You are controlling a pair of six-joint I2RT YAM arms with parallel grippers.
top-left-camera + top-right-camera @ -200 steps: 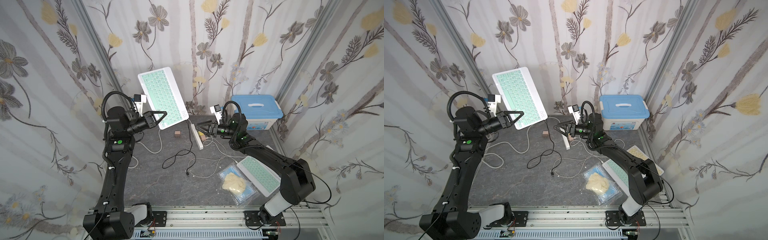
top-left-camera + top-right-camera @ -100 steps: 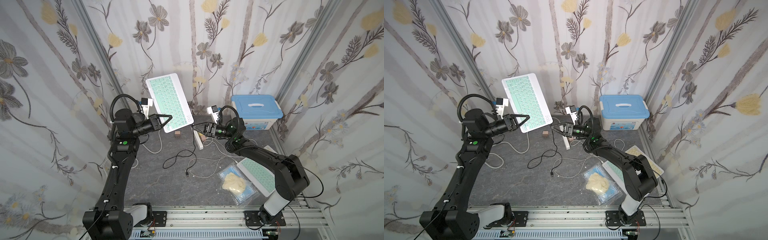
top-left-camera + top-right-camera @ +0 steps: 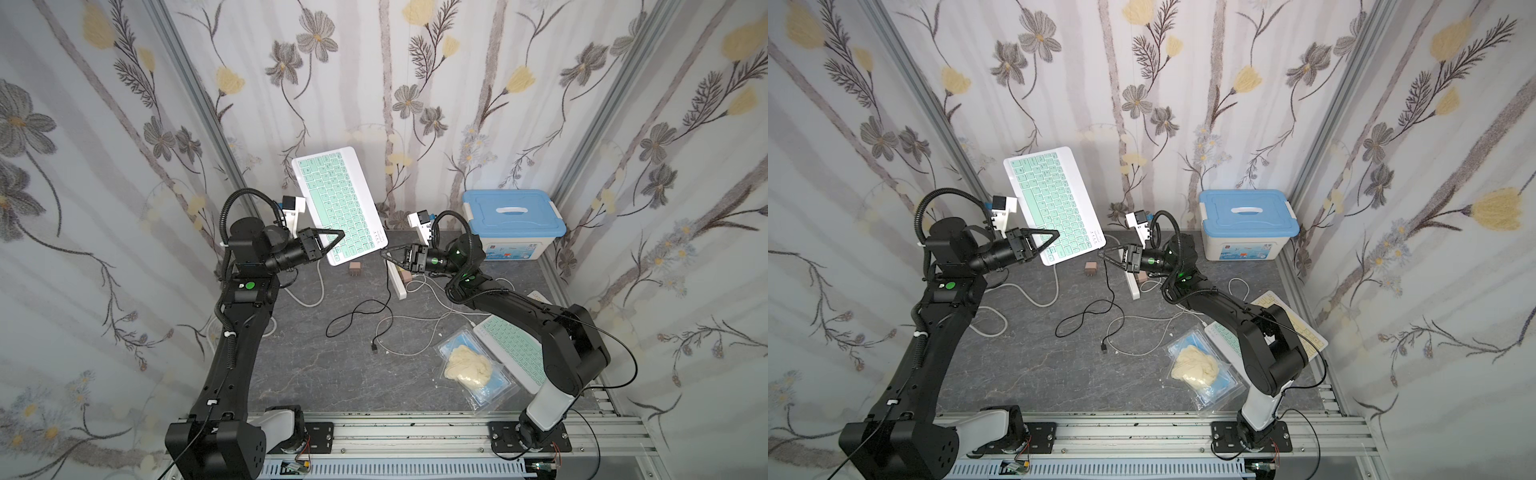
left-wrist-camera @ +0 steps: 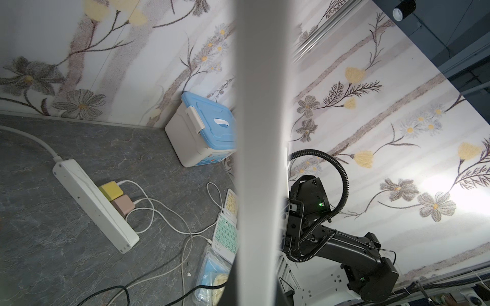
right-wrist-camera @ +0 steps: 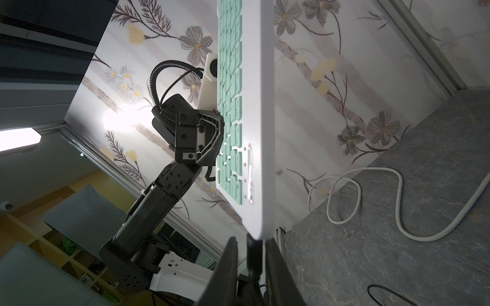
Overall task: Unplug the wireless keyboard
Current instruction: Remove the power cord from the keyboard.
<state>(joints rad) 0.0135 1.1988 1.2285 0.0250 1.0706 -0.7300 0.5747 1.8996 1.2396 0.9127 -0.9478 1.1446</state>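
A: Item: wireless keyboard [image 3: 338, 203]. Location?
B: Held off the counter [image 3: 316, 374], upper centre of frame, clamped in the left gripper [image 3: 338, 237].
A: Black cable [image 3: 357, 316]?
B: Not seen detached. Its plug is bracketed at the keyboard's lower corner by the nearly closed right gripper [image 3: 384, 254]; a firm grip cannot be told. Pull outstanding.

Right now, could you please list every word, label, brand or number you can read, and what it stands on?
Nothing can be read as text in any view.
Key legends on the held keyboard: too small to read.
Printed front label on the storage box: blurred.
Key legends on the table keyboard: too small.
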